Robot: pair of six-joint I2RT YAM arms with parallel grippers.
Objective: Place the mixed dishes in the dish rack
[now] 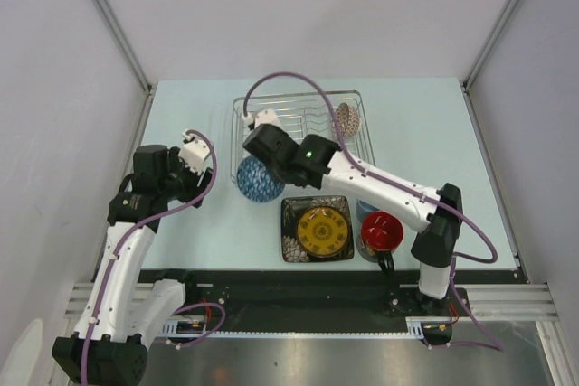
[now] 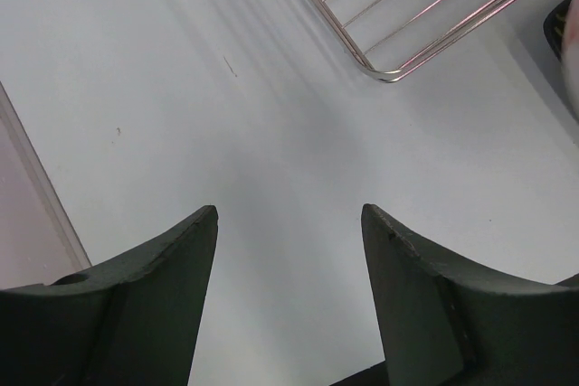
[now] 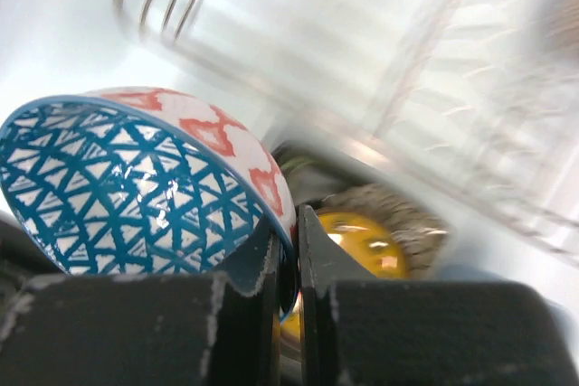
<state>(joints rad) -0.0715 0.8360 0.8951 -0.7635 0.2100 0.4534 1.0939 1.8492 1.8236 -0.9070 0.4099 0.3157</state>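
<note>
Dish rack [image 1: 308, 115] during loading. Left of the rack, the left tool [image 2: 289, 214] hangs released over bare counter [image 2: 271, 133]. At the rack's near-left corner, the right tool [image 3: 297, 223] is clenched on the rim of a blue patterned bowl [image 3: 136, 187], held open side up. Hazards: the thin rim pinch may let the bowl swivel or slip, and its underside may strike the rack's rim. Near-right of the rack, the square plate [image 1: 317, 228] and mug [image 1: 382, 230] remain unloaded.

Two bowls [image 1: 259, 180] [image 1: 346, 120], one plate [image 1: 316, 228], one mug [image 1: 383, 230], one rack [image 1: 303, 120], perhaps one cup [image 1: 365, 211].
</note>
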